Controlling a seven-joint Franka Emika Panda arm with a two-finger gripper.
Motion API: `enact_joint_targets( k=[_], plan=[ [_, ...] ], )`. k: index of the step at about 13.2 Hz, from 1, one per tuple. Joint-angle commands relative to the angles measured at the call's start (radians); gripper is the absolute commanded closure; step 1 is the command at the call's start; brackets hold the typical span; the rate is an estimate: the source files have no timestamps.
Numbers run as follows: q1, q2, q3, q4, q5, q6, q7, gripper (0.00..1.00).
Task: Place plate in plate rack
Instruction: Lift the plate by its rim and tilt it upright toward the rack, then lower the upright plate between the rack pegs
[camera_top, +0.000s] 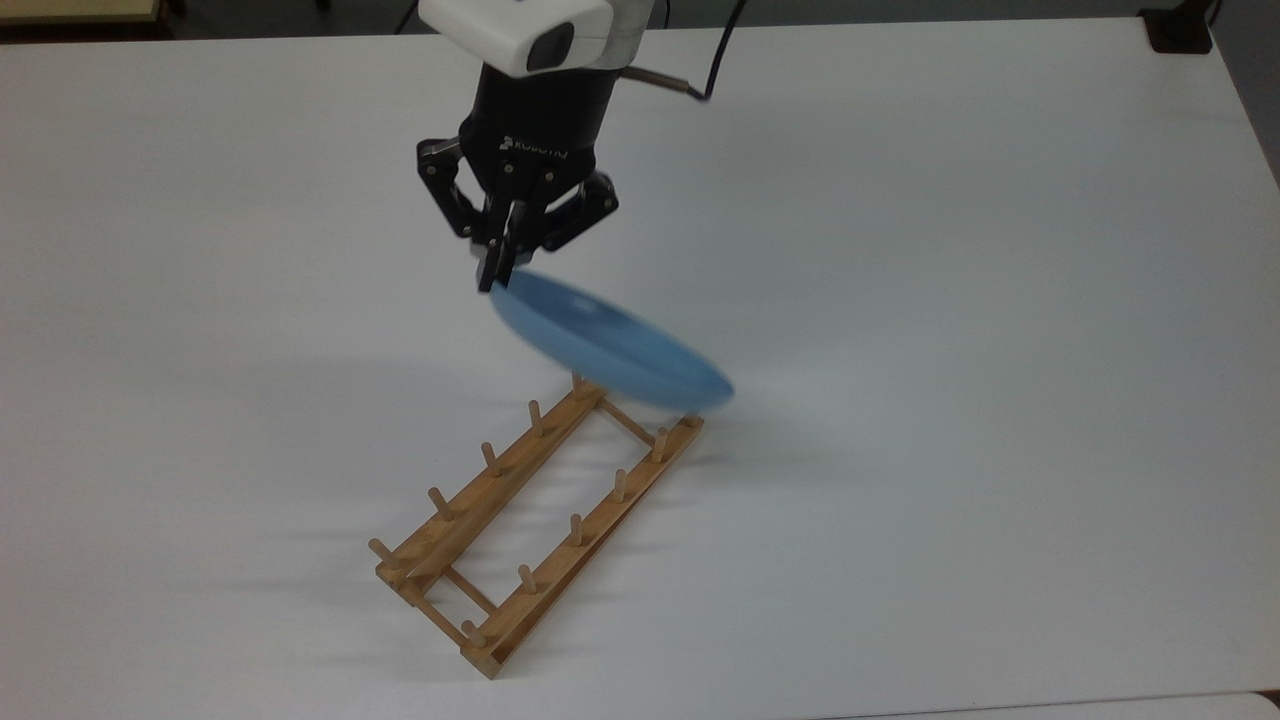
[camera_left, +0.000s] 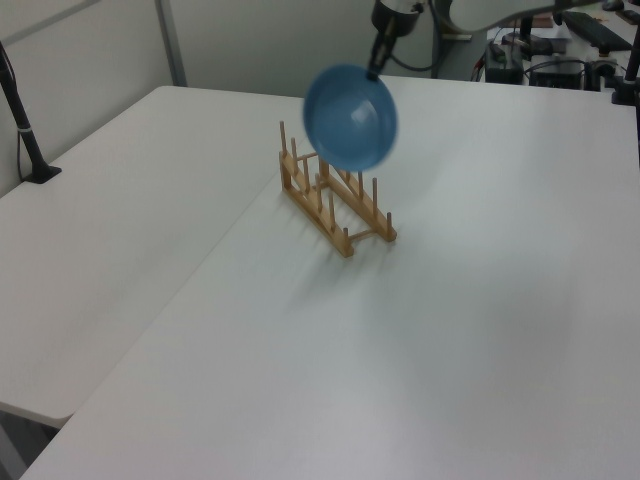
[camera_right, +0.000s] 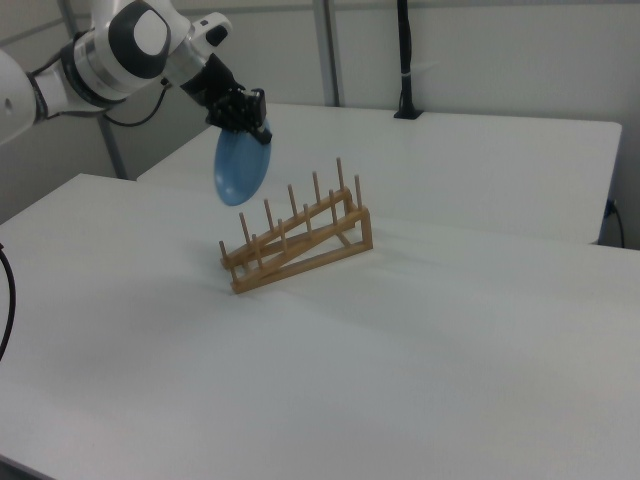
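On the white desk (camera_top: 950, 300) we see the wooden plate rack (camera_top: 530, 510), nearest in the top view, running from 7 o'clock to 1 o'clock. Above its far end, clear of the pegs, we note the light-blue plate (camera_top: 610, 345) in the air, tilted steeply and hanging from its upper rim. Farther back, at the plate's 11 o'clock, the end effector (camera_top: 497, 270) is clamped on that rim.

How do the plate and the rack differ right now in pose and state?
The round light-blue plate hangs tilted in the air, pinched by its rim; the light-brown wooden plate rack rests flat on the table. The plate is solid; the rack is open rails and pegs, with nothing slotted in.
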Motion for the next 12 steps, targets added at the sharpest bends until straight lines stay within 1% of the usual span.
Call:
enact_joint_targets(
  k=[1,2,3,5,6,7,10,12],
  plan=[
    [-0.001,0.019,-0.017,-0.027,-0.164,0.169,0.233,1.00],
    [-0.003,0.022,-0.017,-0.029,-0.206,0.178,0.285,1.00],
    [-0.003,0.036,-0.017,-0.029,-0.279,0.190,0.354,1.00],
    [-0.003,0.042,-0.017,-0.041,-0.365,0.192,0.428,1.00],
    [-0.003,0.045,-0.015,-0.050,-0.397,0.192,0.448,1.00],
    [-0.001,0.048,-0.015,-0.065,-0.427,0.192,0.460,1.00],
    [0.005,0.068,-0.015,-0.082,-0.462,0.192,0.471,1.00],
    [0.008,0.073,-0.015,-0.105,-0.499,0.192,0.471,1.00]
  ],
)
